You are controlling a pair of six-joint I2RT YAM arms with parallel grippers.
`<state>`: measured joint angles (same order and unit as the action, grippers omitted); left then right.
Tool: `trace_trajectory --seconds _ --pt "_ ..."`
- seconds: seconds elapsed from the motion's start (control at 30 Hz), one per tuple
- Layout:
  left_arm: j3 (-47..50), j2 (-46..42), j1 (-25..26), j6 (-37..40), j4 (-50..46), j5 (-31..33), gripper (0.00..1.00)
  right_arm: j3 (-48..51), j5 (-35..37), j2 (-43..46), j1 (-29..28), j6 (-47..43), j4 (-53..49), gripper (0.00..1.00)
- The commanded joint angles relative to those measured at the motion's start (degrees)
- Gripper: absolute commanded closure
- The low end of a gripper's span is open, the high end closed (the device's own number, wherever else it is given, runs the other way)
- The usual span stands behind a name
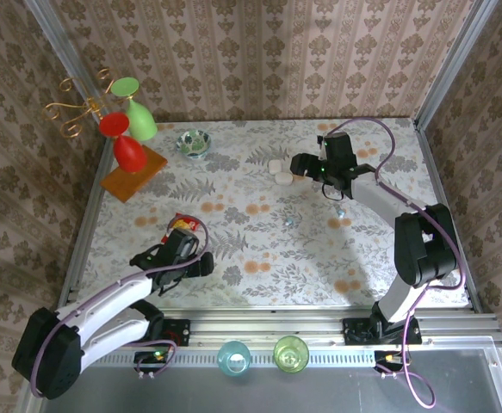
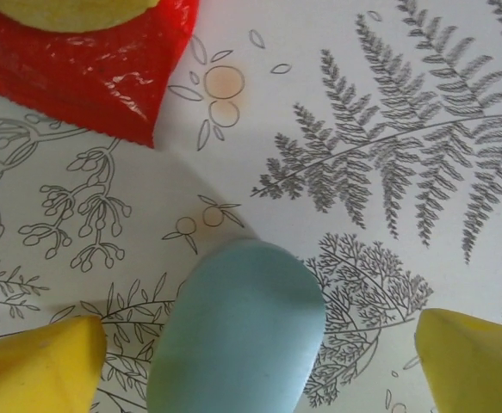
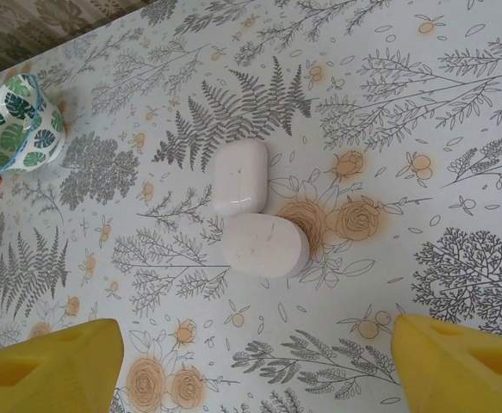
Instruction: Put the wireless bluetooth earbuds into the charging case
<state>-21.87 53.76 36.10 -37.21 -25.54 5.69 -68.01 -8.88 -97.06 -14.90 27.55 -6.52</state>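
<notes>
A pale blue rounded charging case (image 2: 238,331) lies shut on the cloth between the yellow fingers (image 2: 40,370) of my left gripper (image 2: 259,361), which is open and clear of it on both sides. In the top view my left gripper (image 1: 184,243) hangs over that spot. Two white cases (image 3: 240,176) (image 3: 263,243) lie side by side ahead of my right gripper (image 3: 255,370), open with nothing between its fingers. From above, the white cases (image 1: 279,172) sit just left of my right gripper (image 1: 296,168). Tiny pale earbuds (image 1: 288,221) (image 1: 340,210) lie loose mid-table.
A red wrapper (image 2: 104,69) with a yellow item on it lies just beyond the blue case. A leaf-patterned bowl (image 3: 14,125) stands at the back. A wooden stand with red and green cups (image 1: 130,129) occupies the back left corner. Metal rails edge the table.
</notes>
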Motion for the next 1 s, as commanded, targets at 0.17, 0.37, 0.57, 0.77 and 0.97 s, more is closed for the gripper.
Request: trace_trajectory --seconds 0.17,0.37,0.57,0.77,0.97 --pt "-0.5 4.6 2.9 -3.1 1.3 0.6 0.24 1.8 0.2 1.2 -0.3 -0.9 0.2 0.18" --pt "-1.8 8.2 6.1 -4.8 0.3 2.8 0.35 1.7 0.0 0.8 -0.4 -0.6 0.6 0.18" --pt "-5.0 12.4 8.1 -4.3 -2.2 4.4 0.54 1.8 -0.6 1.0 -0.3 -0.2 0.8 0.19" --pt "-7.3 12.6 8.9 -2.1 -2.6 4.6 0.66 2.3 -1.2 2.2 -0.3 -0.1 0.5 0.19" --pt "-9.6 8.9 9.7 8.5 4.0 3.7 0.71 3.0 -8.3 5.2 -0.3 1.2 -0.1 0.19"
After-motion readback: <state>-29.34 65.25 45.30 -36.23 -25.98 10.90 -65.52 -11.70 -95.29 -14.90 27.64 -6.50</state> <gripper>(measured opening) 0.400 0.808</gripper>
